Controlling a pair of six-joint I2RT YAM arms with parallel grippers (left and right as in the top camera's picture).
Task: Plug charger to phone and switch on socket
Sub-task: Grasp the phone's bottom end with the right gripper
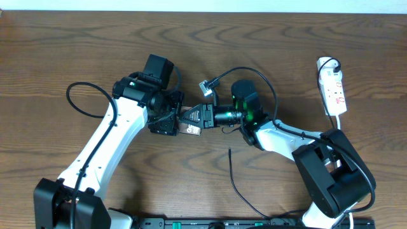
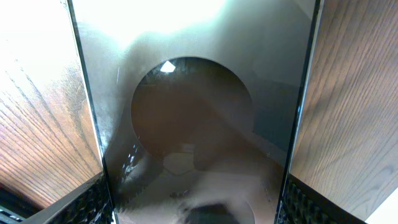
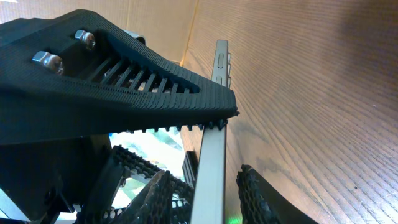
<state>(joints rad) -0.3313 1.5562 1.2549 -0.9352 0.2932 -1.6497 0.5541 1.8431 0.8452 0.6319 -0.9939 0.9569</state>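
the table (image 1: 63,38) carries little of the job right now: the phone (image 2: 205,93) appears lifted off it, at centre. the phone is a stiff, thin slab with a glossy face, probably slippery and fragile, so any hold belongs on its metal side edges, not the glass. the left end effector (image 2: 196,208) does that, clamped on the phone across its width. the right end effector (image 3: 208,183) straddles the phone's thin edge, but i cannot tell if it is pressing, as a sliver of gap shows on one side. the socket (image 1: 335,92) lies well apart at far right; it looks rigid and light and may slide under a push. the charger (image 1: 232,172) lies limp on the table, best gripped just behind its tip. the phone's port is hidden, the switches are too small to read, and the cable's far end is cut off.
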